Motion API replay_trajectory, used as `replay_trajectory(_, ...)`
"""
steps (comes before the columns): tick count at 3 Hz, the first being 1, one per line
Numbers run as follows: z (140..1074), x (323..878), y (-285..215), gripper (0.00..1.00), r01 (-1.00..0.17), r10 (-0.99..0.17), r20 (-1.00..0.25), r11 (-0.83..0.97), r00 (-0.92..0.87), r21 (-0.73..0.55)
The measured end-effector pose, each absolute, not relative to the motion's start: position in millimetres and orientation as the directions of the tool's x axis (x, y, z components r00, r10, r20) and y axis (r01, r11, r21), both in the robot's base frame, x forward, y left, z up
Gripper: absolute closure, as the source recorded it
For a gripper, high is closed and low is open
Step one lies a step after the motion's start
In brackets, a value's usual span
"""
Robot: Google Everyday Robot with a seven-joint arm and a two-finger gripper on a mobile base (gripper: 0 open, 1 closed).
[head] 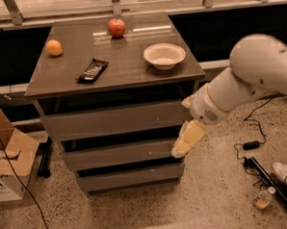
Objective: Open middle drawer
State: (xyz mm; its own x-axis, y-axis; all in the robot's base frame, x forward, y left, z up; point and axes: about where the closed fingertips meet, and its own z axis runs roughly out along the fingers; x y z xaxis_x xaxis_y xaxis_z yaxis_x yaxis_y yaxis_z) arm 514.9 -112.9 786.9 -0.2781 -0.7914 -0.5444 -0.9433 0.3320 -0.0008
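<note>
While the middle drawer (117, 155) runs left to right, second of three in the cabinet (126, 66), we find the gripper (179, 149) at its right end, and it is open.

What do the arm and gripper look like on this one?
The arm is smooth, rounded white shells, with a small dotted grille near the wrist. The gripper, at the right end of the middle drawer, is pale cream-yellow and blocky.
</note>
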Motion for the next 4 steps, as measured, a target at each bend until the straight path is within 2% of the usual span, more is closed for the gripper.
replay_trajectory(1,718.4,530.9,-106.1,0.0,-0.921,-0.723,-0.595,0.382,-0.35,0.077)
replay_trajectory(4,692.2,529.9,-89.7,0.0,-0.915,-0.724,-0.58,0.391,-0.373,0.101)
